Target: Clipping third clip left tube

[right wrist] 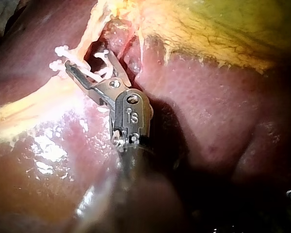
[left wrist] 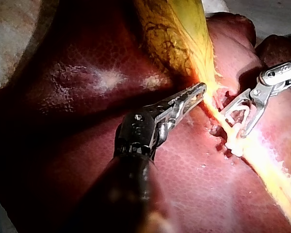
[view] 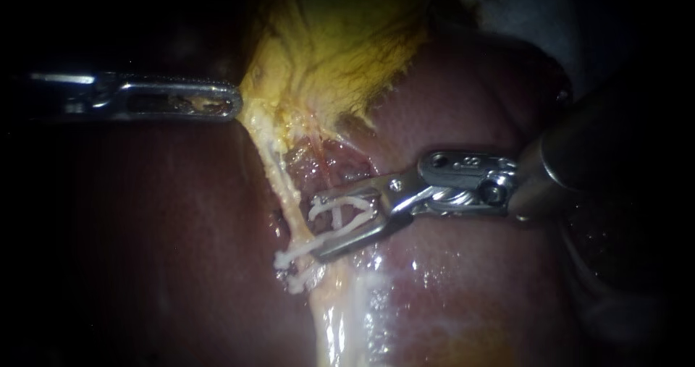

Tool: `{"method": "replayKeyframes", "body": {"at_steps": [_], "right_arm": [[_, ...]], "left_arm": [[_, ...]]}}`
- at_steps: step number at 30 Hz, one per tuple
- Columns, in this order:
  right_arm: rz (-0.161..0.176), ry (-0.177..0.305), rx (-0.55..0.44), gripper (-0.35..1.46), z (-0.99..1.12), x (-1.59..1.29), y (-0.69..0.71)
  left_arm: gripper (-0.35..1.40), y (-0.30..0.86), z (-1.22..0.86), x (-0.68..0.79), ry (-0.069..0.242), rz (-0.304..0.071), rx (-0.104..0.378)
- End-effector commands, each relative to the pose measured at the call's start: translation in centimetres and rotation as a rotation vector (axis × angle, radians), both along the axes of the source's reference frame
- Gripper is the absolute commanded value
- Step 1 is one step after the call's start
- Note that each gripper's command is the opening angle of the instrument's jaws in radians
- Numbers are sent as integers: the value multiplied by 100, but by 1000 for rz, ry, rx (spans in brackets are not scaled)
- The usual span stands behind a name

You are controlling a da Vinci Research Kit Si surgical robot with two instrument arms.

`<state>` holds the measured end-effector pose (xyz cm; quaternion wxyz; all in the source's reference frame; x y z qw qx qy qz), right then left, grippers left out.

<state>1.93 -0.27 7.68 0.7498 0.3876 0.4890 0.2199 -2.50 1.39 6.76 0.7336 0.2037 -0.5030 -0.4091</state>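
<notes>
Currently right instrument [view: 320,226] jaws spread wide, 1 white clip [view: 337,215] held between them. Tube [view: 288,193] lies at jaw tips, long axis running down from gallbladder [view: 340,41], crossed by clip's lower leg. Left instrument [view: 233,100] clamped on gallbladder edge.

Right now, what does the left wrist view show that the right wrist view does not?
Only the left wrist view: the left instrument, tip at the edge of the gallbladder. Only the right wrist view: the dark shaft of the right instrument, with wet glints on the liver beside it. Both: that instrument's jaws holding a white clip at the tube, plus liver and gallbladder.
</notes>
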Motion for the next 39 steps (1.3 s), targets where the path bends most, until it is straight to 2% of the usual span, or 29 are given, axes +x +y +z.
{"method": "replayKeyframes", "body": {"at_steps": [1,3,10,17,21,23,25,27,31,35,39], "right_arm": [[-1,2,4,57,2,4,-1],[-2,17,14,57,5,10,-1],[4,117,92,57,4,37,0],[5,234,185,57,-8,54,-4],[-3,285,218,57,-16,61,1],[16,295,229,56,-20,62,6],[59,298,231,56,-25,63,14],[78,304,237,55,-28,64,21],[84,302,242,54,-30,62,31],[85,302,242,47,-29,61,33],[91,296,252,18,-29,54,33]], "left_arm": [[-35,0,0,0,0,0,0],[-35,0,0,0,0,0,0],[-35,0,0,0,0,0,0],[-35,0,0,0,0,0,0],[-35,0,0,-1,0,0,0],[-35,0,0,-1,0,0,0],[-35,0,0,-1,0,0,0],[-35,0,0,-1,0,0,0],[-35,0,0,-1,0,0,0],[-35,0,0,-1,0,0,0],[-35,0,0,-1,0,0,0]]}}
